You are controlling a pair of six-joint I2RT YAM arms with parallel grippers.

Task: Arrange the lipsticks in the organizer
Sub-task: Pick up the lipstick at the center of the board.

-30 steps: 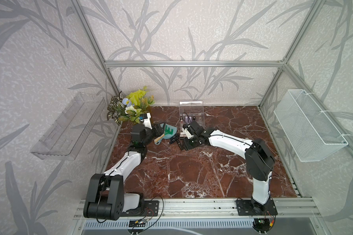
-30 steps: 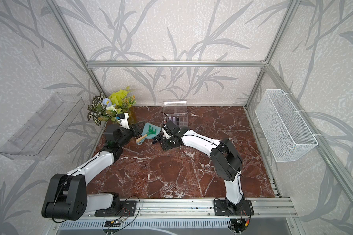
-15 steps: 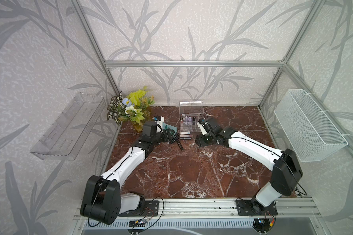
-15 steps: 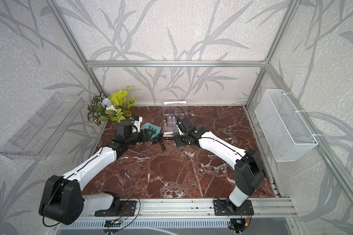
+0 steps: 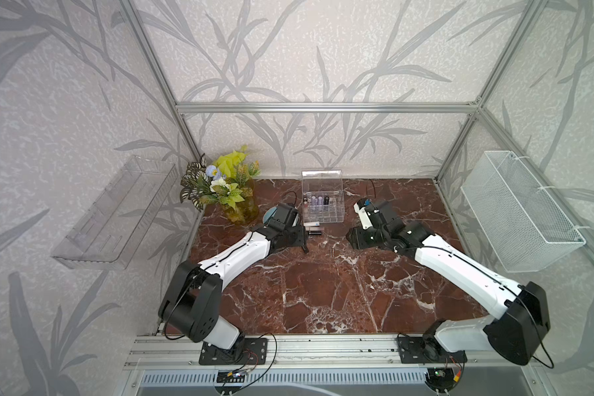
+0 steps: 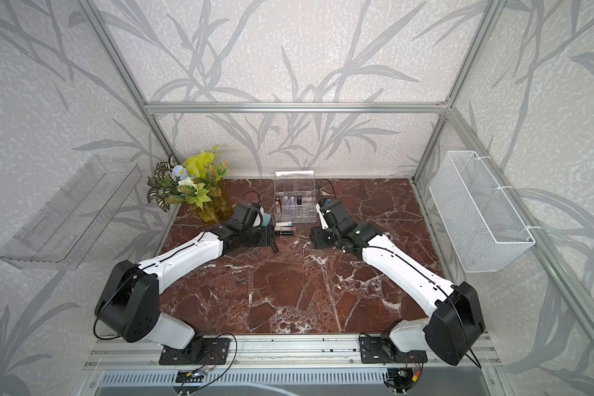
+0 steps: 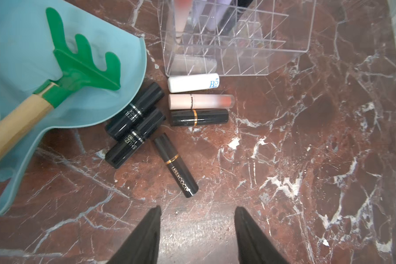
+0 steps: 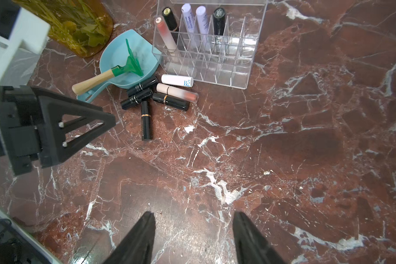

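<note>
1. Lipsticks (image 8: pixel 189 18) are split into two groups. Five are stood upright in the back row of the organizer (image 8: pixel 238 75), so the cells nearer the arms are left free.
2. Six more are laid flat on the table just in front of the organizer. A white tube (image 7: pixel 193 82) lies nearest its front wall. A pink tube (image 7: pixel 201 101) and a banded black tube (image 7: pixel 199 117) are lined up parallel in front of the white tube.
3. Two black tubes (image 7: pixel 135 111) are pressed together at a slant, and a dark tube (image 7: pixel 176 165) lies farthest out from the organizer.
4. A scoop (image 7: pixel 21 68) with a rake (image 7: pixel 82 66) in it is set beside the organizer, its rim touched by the nearer black tube.
5. Low in front of the organizer, the left gripper (image 7: pixel 197 208) is held with its jaws moderately parted and nothing between them. It is pointed at the dark tube, which is judged the easiest pick because only its far end is crowded by neighbours.
6. Farther out from the organizer, on the side away from the scoop, the right gripper (image 8: pixel 193 213) is held likewise parted and empty. It is probably kept clear of the other arm's reach.
7. The lid (image 5: pixel 322 178) is propped up behind the organizer, so the cells can be entered from above.
8. The task is judged less than half done.
</note>
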